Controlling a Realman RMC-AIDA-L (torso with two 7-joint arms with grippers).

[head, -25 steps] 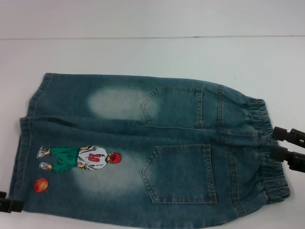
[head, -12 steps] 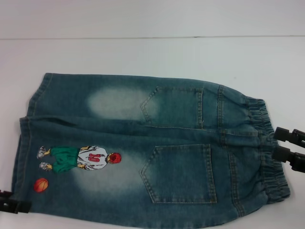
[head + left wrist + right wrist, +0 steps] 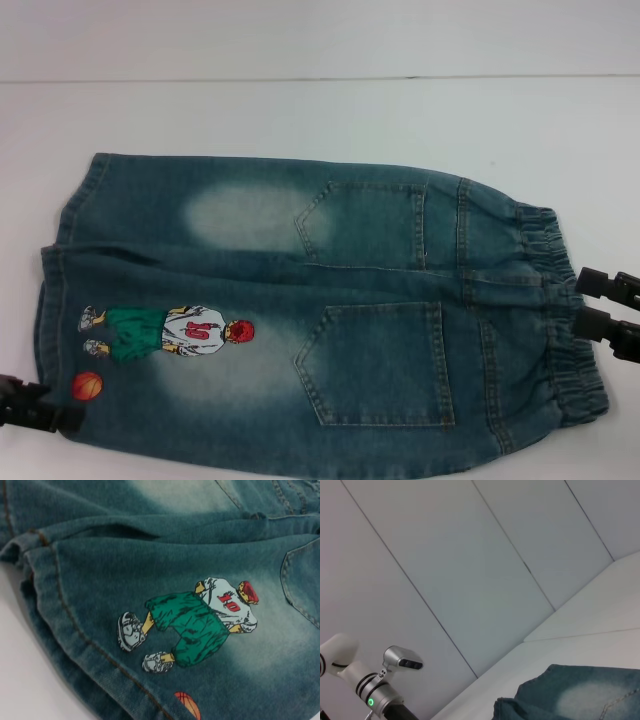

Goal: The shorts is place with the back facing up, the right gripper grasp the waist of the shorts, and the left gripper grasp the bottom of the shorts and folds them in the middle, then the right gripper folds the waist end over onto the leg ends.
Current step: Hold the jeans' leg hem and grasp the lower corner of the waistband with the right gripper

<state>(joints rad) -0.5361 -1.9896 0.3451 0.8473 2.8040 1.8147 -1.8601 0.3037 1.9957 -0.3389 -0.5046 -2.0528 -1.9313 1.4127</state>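
On the white table (image 3: 300,110) in front of you the shorts (image 3: 310,320) lie flat, back up, with the waist (image 3: 560,310) toward your right and the leg ends (image 3: 55,290) toward your left. Both back pockets (image 3: 385,365) face up, and the cartoon player (image 3: 165,333) and orange ball (image 3: 87,386) sit on the nearer leg. Your right gripper (image 3: 597,303) is at the waist edge, its two fingers (image 3: 600,283) spread apart, one above the other, tips just over the ruffled band; it holds nothing. Your left gripper (image 3: 45,412) is at the hem of the nearer leg, just below the ball, touching or overlapping the denim; you cannot tell whether it is open or closed. Your left wrist view shows that hem (image 3: 75,630) close up, lying on the table.
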